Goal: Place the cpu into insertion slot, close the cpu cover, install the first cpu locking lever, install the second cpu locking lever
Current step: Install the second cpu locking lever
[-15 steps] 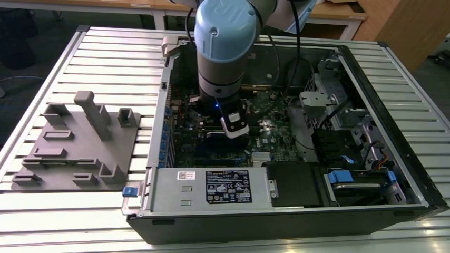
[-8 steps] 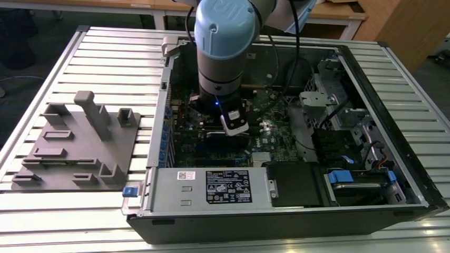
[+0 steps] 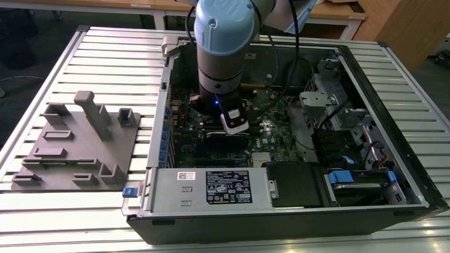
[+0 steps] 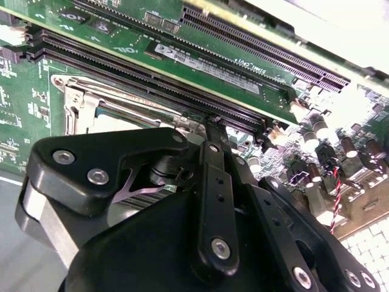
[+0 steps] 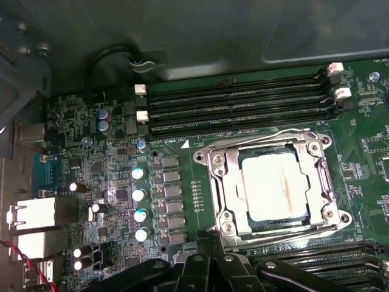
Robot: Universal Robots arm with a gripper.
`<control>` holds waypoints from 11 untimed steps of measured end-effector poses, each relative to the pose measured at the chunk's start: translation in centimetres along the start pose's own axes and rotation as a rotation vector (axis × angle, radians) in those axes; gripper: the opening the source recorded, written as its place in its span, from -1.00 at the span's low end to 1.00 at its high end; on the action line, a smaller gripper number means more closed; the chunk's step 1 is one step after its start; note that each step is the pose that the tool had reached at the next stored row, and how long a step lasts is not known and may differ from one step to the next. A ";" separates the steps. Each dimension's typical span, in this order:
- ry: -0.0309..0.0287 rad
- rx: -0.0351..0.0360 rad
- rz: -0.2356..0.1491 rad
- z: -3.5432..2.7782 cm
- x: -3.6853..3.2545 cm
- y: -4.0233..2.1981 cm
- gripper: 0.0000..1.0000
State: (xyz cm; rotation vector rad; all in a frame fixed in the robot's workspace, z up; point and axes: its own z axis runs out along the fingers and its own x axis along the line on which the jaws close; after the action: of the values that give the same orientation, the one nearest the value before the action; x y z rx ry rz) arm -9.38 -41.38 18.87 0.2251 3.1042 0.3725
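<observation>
cpu (image 5: 271,185) is seated in the insertion slot (image 5: 222,182), and the cpu cover (image 5: 316,163) looks folded down around it, so i judge i'm at the first locking lever step. gripper (image 4: 213,125) sits low at the socket edge; the fingers are together. next move needs a precise catch on a thin lever. memory slots (image 5: 234,106) and capacitors (image 5: 140,194) crowd the socket, and the case walls (image 3: 365,79) box the arm in.

White printing marks the green motherboard (image 4: 200,61); a label (image 3: 227,187) on the power supply; neither legible.
</observation>
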 end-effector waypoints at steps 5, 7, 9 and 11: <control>-0.0006 0.0093 0.001 -0.54 0.01 -0.01 -0.80; -0.0010 0.0067 0.001 -0.99 0.01 0.15 -0.80; -0.0009 0.0069 0.001 -1.51 0.01 0.27 -0.80; -0.0009 0.0066 0.001 -2.02 0.02 0.41 -0.80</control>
State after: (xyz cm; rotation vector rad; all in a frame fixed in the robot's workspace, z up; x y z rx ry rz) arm -9.39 -41.46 20.93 0.2263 3.1050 0.3621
